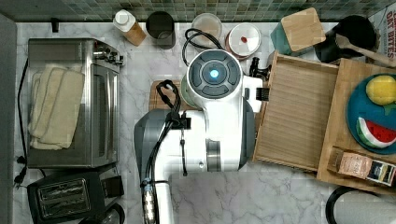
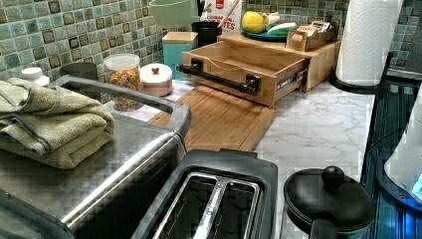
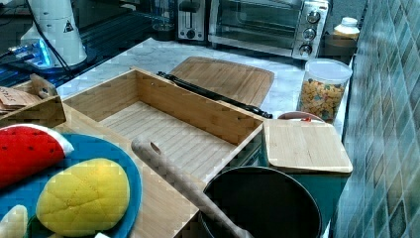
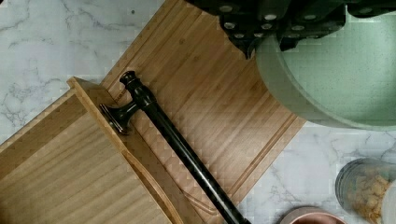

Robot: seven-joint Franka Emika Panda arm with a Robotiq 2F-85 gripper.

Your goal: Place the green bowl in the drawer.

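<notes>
Above the cutting board (image 4: 210,107), the gripper (image 4: 266,39) has its fingers closed on the rim of the green bowl (image 4: 336,79) and holds it up in the air.

Seen from the wrist view, the bowl hangs over the far edge of the cutting board and the marble counter (image 4: 46,37) beyond it, clear of both; in the left view the green bowl (image 2: 173,12) floats high against the tiled wall, above the cutting board (image 2: 219,119). Next to the cutting board sits the drawer (image 1: 296,116), pulled open, its black bar handle (image 4: 182,149) lying just over the board's edge and its wooden floor bare. Beyond the cutting board, on the side away from the drawer, stands a cereal jar (image 4: 366,189), and near it a pink lidded tin (image 2: 156,78).
</notes>
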